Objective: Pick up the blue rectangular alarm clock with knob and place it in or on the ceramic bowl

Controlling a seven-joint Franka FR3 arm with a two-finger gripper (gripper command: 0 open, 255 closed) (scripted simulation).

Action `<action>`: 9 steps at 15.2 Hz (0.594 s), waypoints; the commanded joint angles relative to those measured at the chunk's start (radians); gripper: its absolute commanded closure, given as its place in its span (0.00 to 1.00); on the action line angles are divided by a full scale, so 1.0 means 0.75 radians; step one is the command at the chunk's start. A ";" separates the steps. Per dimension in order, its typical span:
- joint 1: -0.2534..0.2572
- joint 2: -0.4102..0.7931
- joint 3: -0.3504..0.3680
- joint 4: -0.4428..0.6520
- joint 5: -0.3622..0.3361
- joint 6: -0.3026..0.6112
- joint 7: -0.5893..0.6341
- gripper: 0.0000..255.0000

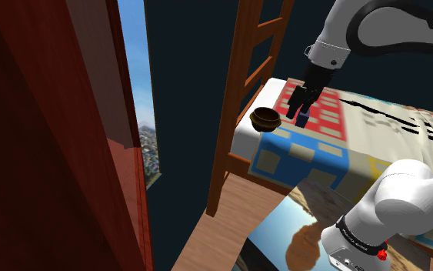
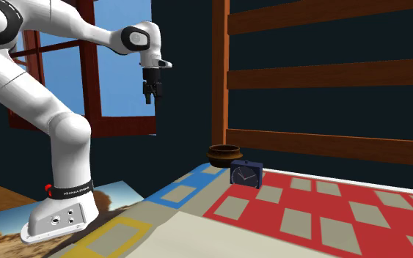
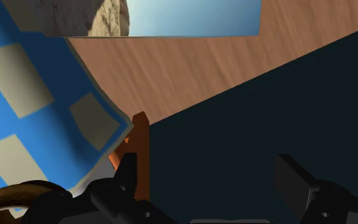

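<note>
Dark blue clock (image 2: 246, 174), brown bowl (image 2: 224, 154), red, blue and yellow quilt (image 2: 256, 214) with beige rectangles

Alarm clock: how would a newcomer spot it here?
Find the patchwork cover with red, blue and yellow panels, then its corner by the wooden rails. The alarm clock is the small dark-blue box showing a dial, beside the round brown bowl.

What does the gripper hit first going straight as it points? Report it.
Likely the wooden bedpost, or the dark wall past it: in the wrist view the open gripper aims just off the quilt's edge, bowl to one side. Depth is unclear.
</note>
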 commanded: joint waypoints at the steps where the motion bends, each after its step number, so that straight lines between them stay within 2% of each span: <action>1: 0.000 0.000 0.000 0.000 0.000 0.000 0.000 0.00; 9: -0.127 0.210 -0.133 0.006 -0.096 0.183 -0.049 0.00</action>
